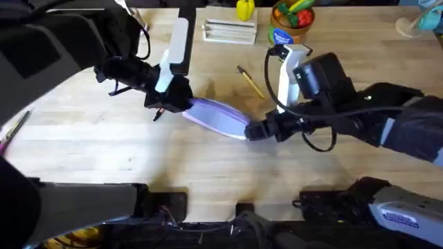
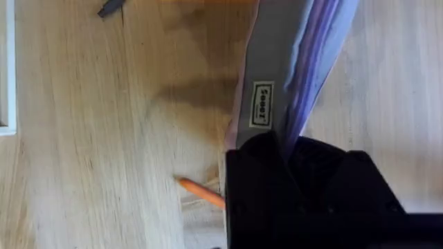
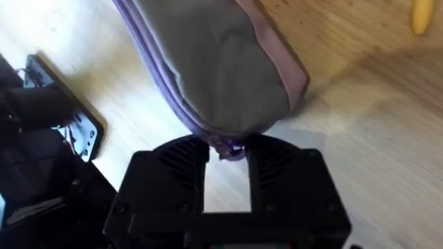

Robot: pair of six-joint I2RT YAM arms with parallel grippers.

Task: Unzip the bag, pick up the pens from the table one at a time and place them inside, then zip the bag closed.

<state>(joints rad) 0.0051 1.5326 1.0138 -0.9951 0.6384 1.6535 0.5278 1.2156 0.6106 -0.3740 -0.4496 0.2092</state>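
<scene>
The lavender bag point(image 1: 218, 116) lies across the middle of the table point(image 1: 104, 159), held at its left end. My left gripper point(image 1: 173, 99) is shut on its left end; in the left wrist view the black fingers point(image 2: 304, 180) clamp the bag point(image 2: 277, 76) beside its label. My right gripper point(image 1: 257, 130) is at the right end, and its fingers point(image 3: 190, 166) close on the zip end of the bag point(image 3: 221, 62). The yellowish-tan pen point(image 1: 250, 81) lies behind the bag. The orange pen point(image 2: 201, 192) lies on the wood just beside the left gripper, mostly hidden under it from overhead.
At the back edge stand a white tray of sticks point(image 1: 230, 31), a yellow object point(image 1: 244, 8) and a bowl of toy food point(image 1: 291, 21). A white and blue item point(image 1: 287, 52) sits behind the right arm. Bare wood stretches in front of the bag.
</scene>
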